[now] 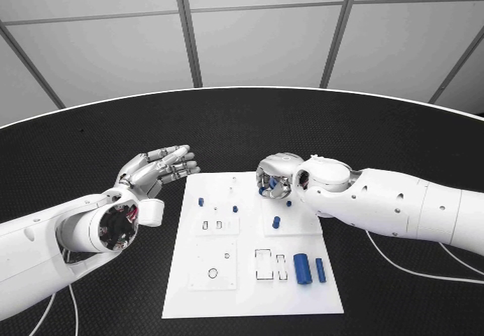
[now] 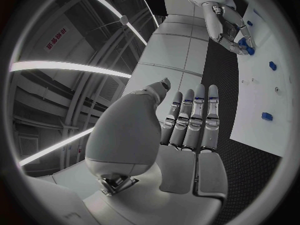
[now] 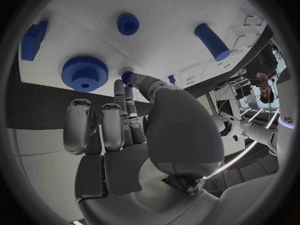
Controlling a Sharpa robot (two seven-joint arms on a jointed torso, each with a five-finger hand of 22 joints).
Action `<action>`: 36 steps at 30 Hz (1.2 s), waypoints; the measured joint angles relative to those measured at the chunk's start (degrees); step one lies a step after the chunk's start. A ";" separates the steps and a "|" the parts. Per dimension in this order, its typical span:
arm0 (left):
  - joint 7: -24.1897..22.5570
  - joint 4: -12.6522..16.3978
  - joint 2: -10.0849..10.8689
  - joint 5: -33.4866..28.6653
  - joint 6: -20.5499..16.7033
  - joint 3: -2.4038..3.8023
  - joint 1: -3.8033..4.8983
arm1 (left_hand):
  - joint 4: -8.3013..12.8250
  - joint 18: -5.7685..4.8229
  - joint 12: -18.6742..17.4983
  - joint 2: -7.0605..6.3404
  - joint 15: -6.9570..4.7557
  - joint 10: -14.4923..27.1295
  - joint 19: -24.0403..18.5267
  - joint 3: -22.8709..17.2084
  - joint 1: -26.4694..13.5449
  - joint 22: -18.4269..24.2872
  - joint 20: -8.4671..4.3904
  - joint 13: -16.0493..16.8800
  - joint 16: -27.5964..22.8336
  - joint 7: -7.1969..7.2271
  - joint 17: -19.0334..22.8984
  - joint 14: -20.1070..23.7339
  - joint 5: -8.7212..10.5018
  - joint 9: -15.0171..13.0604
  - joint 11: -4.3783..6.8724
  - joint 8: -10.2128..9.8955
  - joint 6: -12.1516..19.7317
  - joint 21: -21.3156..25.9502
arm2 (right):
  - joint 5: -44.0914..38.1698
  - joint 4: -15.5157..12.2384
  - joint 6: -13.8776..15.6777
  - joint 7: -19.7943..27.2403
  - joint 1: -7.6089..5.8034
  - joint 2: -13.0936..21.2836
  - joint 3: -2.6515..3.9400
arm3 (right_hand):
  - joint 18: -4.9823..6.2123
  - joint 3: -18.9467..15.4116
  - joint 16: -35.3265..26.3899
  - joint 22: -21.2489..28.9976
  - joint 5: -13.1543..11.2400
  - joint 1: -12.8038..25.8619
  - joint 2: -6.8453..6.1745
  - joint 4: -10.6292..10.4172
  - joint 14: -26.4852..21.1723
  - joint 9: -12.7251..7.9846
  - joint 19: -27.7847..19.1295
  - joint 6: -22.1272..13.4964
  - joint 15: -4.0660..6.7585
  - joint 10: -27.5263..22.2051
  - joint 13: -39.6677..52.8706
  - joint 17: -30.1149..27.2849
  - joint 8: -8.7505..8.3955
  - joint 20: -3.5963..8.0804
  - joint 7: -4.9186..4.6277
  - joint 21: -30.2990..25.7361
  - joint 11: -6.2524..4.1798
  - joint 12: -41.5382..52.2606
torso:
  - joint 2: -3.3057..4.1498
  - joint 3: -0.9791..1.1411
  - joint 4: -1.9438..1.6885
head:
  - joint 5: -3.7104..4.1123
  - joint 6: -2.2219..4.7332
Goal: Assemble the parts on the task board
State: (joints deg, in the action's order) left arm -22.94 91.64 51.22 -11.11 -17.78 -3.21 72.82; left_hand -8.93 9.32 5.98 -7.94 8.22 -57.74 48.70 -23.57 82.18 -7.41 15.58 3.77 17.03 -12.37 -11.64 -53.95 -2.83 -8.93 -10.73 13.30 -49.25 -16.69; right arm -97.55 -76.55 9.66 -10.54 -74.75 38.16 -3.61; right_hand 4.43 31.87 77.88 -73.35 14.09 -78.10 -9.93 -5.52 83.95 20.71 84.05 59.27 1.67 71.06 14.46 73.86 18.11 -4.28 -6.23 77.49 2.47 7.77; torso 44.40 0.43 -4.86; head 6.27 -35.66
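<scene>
Head view: left hand [image 1: 159,168] hovers over the worktop [image 1: 101,140] beside the board [image 1: 252,294], fingers apart, holding nothing. Right hand [image 3: 134,115] pinches a small blue part [image 3: 127,77] at the board's far end, with a gear [image 3: 84,72] and pegs [image 3: 211,41] close around it.

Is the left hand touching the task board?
Apart. The head view shows the left hand raised, fingers spread, with black table between it and the task board.
</scene>
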 measured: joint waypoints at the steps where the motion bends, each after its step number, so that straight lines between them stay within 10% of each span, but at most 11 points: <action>1: 0.01 -0.03 0.01 0.00 -0.01 0.00 0.00 | 0.00 0.00 0.00 0.00 0.00 0.00 0.00 0.00 0.00 0.00 0.00 0.00 0.00 0.00 0.00 0.00 0.00 0.00 0.00 0.00 0.00 0.00 | 0.00 -0.12 0.10 0.00 0.00 0.09 0.00 | 0.00 0.00 0.00 -0.01 0.17 0.06 0.06 0.00 0.00 0.00 0.00 0.00 0.00 0.00 0.01 0.00 0.08 0.00 0.00 0.00 0.00 0.00 | 0.01 -0.01 0.00 | 0.01 0.00; 14: 0.12 -0.29 -0.05 0.00 -0.13 0.00 0.00 | 0.02 0.00 -0.27 -0.19 0.00 0.00 0.00 -0.31 -0.19 0.05 0.00 -0.01 0.00 0.00 0.01 0.00 0.00 -0.01 0.00 0.00 0.00 0.00 | 0.00 -1.99 3.08 -0.52 -0.32 0.54 0.06 | -0.01 -0.16 0.32 -0.44 0.89 0.05 0.21 0.16 0.00 0.00 -0.21 -0.01 0.00 0.20 0.13 0.15 0.08 0.20 0.01 0.21 -0.20 0.00 | 0.08 -0.05 -0.13 | 0.10 0.29; 36: 0.26 0.04 -0.13 0.01 -0.37 0.00 0.46 | 0.16 -0.01 -0.53 -0.19 0.20 0.22 0.00 -0.48 -0.19 0.09 0.00 -0.04 -0.23 0.00 -0.03 0.20 0.00 0.05 -0.22 -0.37 0.00 0.01 | -2.69 3.34 8.53 -1.41 -1.22 -5.49 0.49 | 0.00 0.06 0.67 -1.02 1.79 0.38 0.49 0.40 0.00 0.00 -0.21 -0.13 -0.01 0.40 0.24 0.45 0.08 0.20 0.13 0.72 0.00 0.00 | 0.74 -0.20 -0.98 | 0.22 0.52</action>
State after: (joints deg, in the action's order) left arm -22.68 91.68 51.09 -11.10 -18.15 -3.21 73.29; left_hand -8.77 9.32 5.46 -8.13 8.42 -57.52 48.70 -24.05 81.99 -7.32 15.58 3.73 16.80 -12.37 -11.68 -53.74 -2.83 -8.88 -10.95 12.93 -49.26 -16.69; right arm -100.25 -73.21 18.19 -11.95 -75.97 32.67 -3.12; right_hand 4.43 31.94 78.56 -74.37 15.88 -77.72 -9.44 -5.12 83.95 20.70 83.84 59.14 1.66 71.46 14.70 74.31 18.20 -4.08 -6.11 78.20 2.46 7.77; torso 45.14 0.23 -5.83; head 6.49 -35.14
